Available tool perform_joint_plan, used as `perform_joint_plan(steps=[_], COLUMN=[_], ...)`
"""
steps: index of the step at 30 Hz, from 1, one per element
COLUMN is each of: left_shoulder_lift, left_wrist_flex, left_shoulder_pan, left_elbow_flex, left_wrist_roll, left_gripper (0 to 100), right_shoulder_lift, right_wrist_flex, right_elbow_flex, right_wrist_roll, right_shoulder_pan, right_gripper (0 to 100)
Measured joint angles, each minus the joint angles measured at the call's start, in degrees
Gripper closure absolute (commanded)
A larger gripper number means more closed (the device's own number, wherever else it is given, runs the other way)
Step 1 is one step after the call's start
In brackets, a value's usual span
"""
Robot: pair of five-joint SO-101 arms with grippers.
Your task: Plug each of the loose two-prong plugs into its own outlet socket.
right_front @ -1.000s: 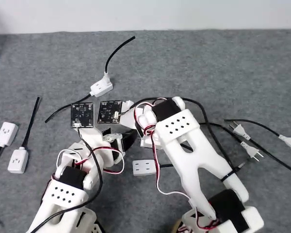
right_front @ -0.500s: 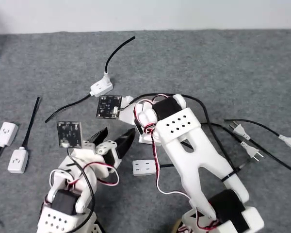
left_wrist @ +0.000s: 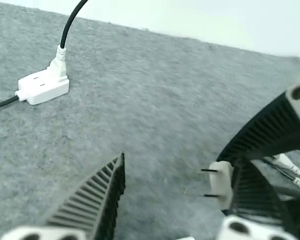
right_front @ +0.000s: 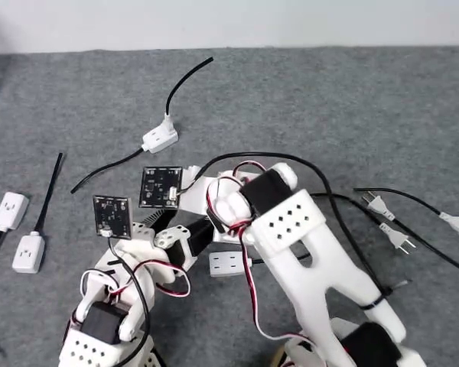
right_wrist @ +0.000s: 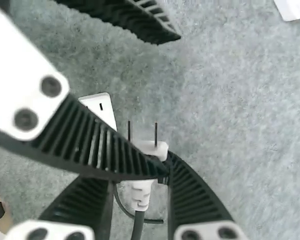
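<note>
A white two-prong plug (right_wrist: 149, 148) on a black cord is held in my right gripper (right_wrist: 140, 170), which is shut on its body; the prongs point sideways, about level with the grey carpet. Just beside the prongs lies a white outlet socket (right_wrist: 102, 110), which in the high view sits on the carpet under the arms (right_front: 229, 264). My left gripper (left_wrist: 177, 162) stands open right next to it, and the held plug (left_wrist: 217, 185) sits against the inner side of one of its fingers (left_wrist: 250, 195). In the high view both grippers meet near the left gripper (right_front: 185, 233).
A socket with a plug in it (right_front: 159, 138) lies farther back. Two more sockets (right_front: 10, 210) (right_front: 28, 254) lie at the left edge. Three loose plugs (right_front: 376, 203) (right_front: 398, 240) (right_front: 453, 222) on black cords trail at the right. The right wrist camera's cord (right_front: 291, 160) loops over the right arm.
The left arm drew back toward the front left. The right arm swung a little left and nearer with the plug, which now hangs higher above the socket.
</note>
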Motion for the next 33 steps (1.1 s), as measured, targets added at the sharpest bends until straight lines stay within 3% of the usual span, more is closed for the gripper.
perform_joint_plan(steps=[19, 24, 33], left_shoulder_lift=[-0.26, 0.53, 0.53], left_wrist_flex=[-0.53, 0.00, 0.00], left_shoulder_pan=[0.79, -5.19, -6.59], left_elbow_flex=[-0.88, 0.26, 0.44], left_wrist_roll=[0.00, 0.09, -0.35], left_gripper=[67, 67, 67], right_shoulder_lift=[-5.01, -6.33, -6.68], right_wrist_flex=[3.43, 4.13, 4.13], right_elbow_flex=[0.09, -0.79, -1.93], right_wrist_roll=[-0.09, 0.00, 0.09], right_shoulder_pan=[1.41, 3.25, 3.25], right_gripper=[99.0, 99.0, 99.0])
